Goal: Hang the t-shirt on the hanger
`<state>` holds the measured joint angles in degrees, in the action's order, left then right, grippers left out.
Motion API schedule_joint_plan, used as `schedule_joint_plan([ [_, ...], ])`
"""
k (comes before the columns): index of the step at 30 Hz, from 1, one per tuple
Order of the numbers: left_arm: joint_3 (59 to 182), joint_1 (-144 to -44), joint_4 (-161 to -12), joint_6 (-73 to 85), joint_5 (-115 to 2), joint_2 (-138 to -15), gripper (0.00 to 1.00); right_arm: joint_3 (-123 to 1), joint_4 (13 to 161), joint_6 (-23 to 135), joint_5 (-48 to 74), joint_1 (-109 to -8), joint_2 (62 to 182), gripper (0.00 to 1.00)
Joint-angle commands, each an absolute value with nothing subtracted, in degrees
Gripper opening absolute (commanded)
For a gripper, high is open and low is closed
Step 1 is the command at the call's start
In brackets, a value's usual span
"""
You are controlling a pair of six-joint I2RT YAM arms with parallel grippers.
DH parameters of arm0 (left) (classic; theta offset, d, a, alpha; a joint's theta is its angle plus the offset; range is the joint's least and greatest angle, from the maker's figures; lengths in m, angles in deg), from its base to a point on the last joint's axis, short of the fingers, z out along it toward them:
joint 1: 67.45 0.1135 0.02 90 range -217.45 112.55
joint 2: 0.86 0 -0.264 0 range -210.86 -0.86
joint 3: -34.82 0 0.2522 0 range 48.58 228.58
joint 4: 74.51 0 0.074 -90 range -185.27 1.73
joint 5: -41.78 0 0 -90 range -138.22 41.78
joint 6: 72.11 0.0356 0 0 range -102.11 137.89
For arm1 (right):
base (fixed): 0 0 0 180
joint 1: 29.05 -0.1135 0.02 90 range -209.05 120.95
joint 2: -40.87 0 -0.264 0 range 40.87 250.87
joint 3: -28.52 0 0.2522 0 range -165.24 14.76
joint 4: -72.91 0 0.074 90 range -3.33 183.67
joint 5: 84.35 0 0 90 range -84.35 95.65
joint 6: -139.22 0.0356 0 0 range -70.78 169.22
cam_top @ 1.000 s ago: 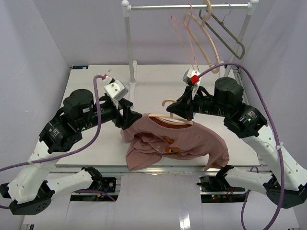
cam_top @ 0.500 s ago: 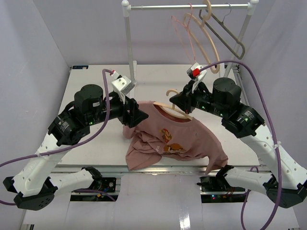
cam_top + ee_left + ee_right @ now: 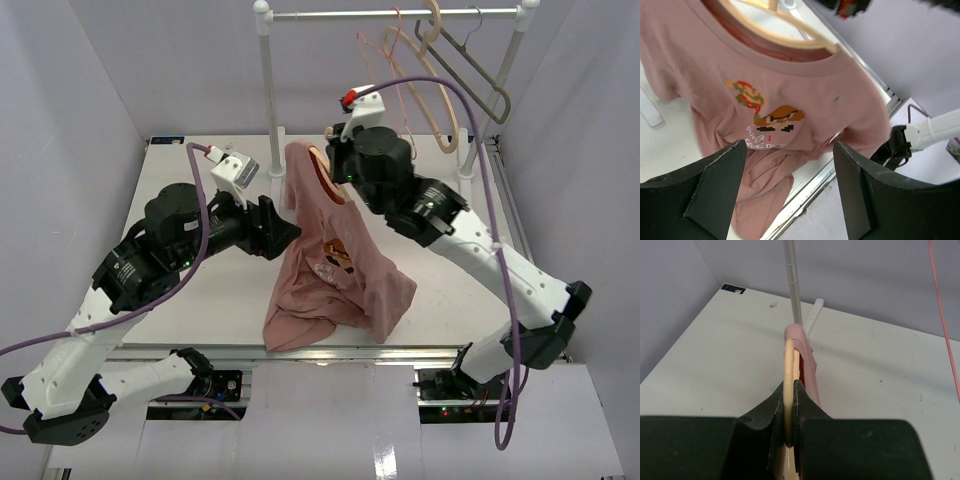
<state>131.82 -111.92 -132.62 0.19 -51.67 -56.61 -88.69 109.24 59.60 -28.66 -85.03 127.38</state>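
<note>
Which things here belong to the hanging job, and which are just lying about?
Job: t-shirt; hanger in its neck; right tool, shut on the hanger; left tool, open.
Lying about: rack; pink wire hanger; grey hanger; spare wooden hanger, all three on the rack.

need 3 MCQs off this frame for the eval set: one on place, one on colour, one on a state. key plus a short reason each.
1. Where is the hanger carrying the t-shirt?
A) in a box
B) in the right pincer, held up over the table
C) lying flat on the table
2. T-shirt colour?
A) grey
B) white
C) dusty pink
3. Left pincer?
A) open, gripping nothing
B) shut on a sleeve
C) shut on the hanger
Key: B, the right wrist view shows it clamped on the beige wood. C, pink in every view. A, its jaws stand wide apart with the shirt beyond them.
</note>
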Motion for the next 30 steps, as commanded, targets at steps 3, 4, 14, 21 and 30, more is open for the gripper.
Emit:
schedule_joint_plan([
  [3,126.83,-112.1,-128.98,-3.61,-49.06,-54.23,0.8,-97.16,99.52,61.17,-55.45,-92.38,135.9,0.08],
  [4,126.34,-112.08,-128.75,-3.98,-49.1,-54.34,0.8,-97.49,99.39,61.91,-56.89,-92.76,136.89,0.08],
  [14,119.8,-112.01,-123.08,-8.27,-49.1,-52.43,0.8,-97.59,99.41,70.33,-60.19,-94.12,140.92,0.08],
  [21,111.84,-112.06,-116.7,-10.57,-49.1,-51.8,0.8,-96.51,99.41,73.59,-58.47,-94.09,140.27,0.08],
  [30,107.41,-112.67,-112.73,-10.74,-43.9,-53.44,0.78,-94.76,99.41,77.02,-60.37,-94.09,140.98,0.08],
])
